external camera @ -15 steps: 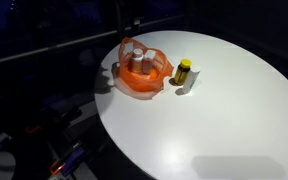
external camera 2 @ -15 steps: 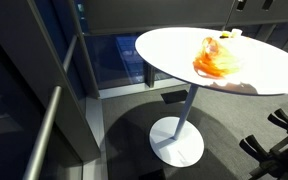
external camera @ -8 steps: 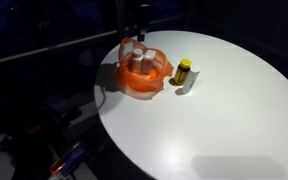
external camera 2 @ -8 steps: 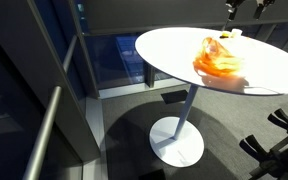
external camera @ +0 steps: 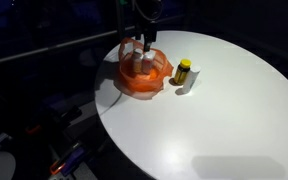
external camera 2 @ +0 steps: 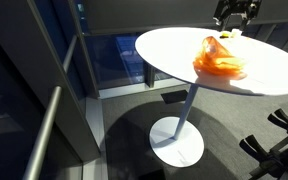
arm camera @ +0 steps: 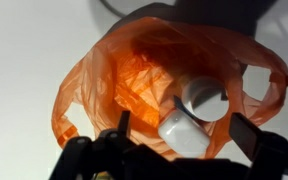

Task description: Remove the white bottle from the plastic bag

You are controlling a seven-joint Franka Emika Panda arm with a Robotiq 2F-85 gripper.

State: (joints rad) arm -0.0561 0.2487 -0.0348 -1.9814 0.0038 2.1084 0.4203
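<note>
Showing the jaws spread wide, holding nothing, over the open mouth of the orange plastic bag (arm camera: pixel 134 70) that sits on the white bench (external camera: pixel 219 125). The white bottle (arm camera: pixel 205 97) stands upright inside the bag with its round cap facing the wrist camera. A second white container (arm camera: pixel 184 137) touches it on the side nearer the camera.

In the wrist view both lie within the gap between the jaws, roughly centred, with the bottle just beyond the second container. In an exterior view the jaws hang right at the bag (external camera: pixel 144 82); whether their tips are already inside its mouth cannot be told.

The bottle is judged rigid, light and smooth-walled, so probably somewhat slippery. The best hold is across the cap or upper body, clear of its neighbour. The bag is thin, soft film, liable to be pinched or to lift with the bottle. A yellow bottle (external camera: pixel 183 71) stands on the bench just beside the bag.
</note>
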